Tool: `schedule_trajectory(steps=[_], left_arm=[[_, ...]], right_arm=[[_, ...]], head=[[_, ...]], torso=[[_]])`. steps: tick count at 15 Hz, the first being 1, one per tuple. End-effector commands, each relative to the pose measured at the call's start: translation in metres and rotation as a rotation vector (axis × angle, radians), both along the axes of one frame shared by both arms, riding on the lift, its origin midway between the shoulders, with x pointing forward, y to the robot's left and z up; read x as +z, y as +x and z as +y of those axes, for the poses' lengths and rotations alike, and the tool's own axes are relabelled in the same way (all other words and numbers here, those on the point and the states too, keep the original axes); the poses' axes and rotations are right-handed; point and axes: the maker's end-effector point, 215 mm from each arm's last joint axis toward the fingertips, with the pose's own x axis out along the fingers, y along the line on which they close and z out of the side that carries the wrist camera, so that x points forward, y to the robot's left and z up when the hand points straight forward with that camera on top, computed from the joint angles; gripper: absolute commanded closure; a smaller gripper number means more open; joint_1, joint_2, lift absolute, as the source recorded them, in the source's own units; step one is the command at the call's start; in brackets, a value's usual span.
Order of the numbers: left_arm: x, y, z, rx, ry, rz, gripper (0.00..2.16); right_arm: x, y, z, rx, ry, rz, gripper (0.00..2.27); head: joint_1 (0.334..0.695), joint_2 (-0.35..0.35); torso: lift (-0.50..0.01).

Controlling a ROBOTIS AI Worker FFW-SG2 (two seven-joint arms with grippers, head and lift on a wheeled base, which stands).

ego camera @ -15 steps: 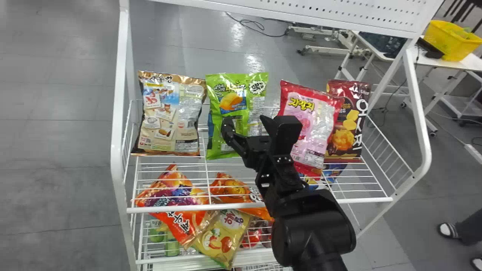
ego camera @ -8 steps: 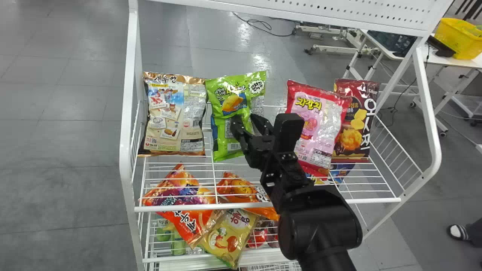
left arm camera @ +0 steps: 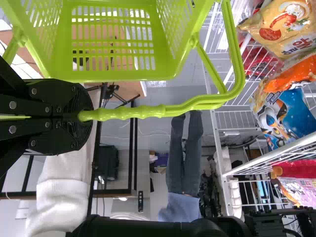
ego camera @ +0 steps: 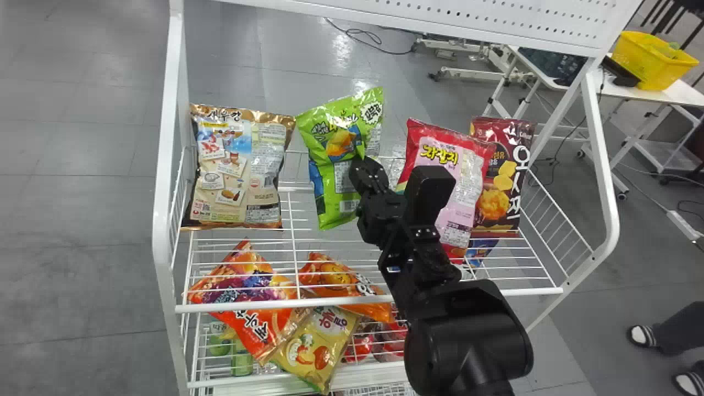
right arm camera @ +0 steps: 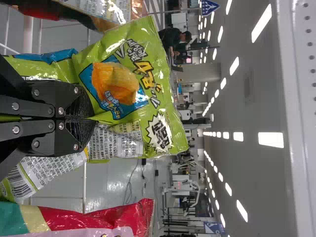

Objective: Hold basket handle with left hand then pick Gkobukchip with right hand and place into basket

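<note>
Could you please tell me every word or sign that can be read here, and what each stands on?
"새우깡": brown pack
"자갈치": pink pack
"오사쯔": dark red pack
Green pack: stylised lettering, not surely readable.
Orange bag, yellow bag: lettering partly hidden or unclear.
Blue sign: too small.
Fine print on the packs: too small.

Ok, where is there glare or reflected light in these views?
Head view: pale glare on the floor, sheen on the beige bag; right wrist view: ceiling lights glow stark white, small highlights on the green bag.
</note>
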Motion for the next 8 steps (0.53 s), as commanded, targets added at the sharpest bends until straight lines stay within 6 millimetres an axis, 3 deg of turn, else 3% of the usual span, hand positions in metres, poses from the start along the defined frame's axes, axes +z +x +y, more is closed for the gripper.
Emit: schedule_trajectory(steps=[1, 5, 8], left_arm=[[0.007, -0.003, -0.001, -0.001, -0.001, -0.013, 1.97], [0.009, -0.006, -0.005, -0.012, -0.001, -0.019, 1.97], [0.013, -0.012, -0.011, -0.027, -0.008, -0.022, 1.97]], right_arm=[[0.02, -0.012, -0.006, 0.001, 0.061, -0.017, 1.65], [0.038, -0.04, -0.023, 0.042, 0.19, -0.009, 1.65], [0.037, -0.053, -0.029, 0.075, 0.248, 0.001, 1.65]], head=[[0.695, -0.309], [0.695, -0.336], [0.695, -0.35]], torso=[[-0.032], [-0.032], [-0.032]])
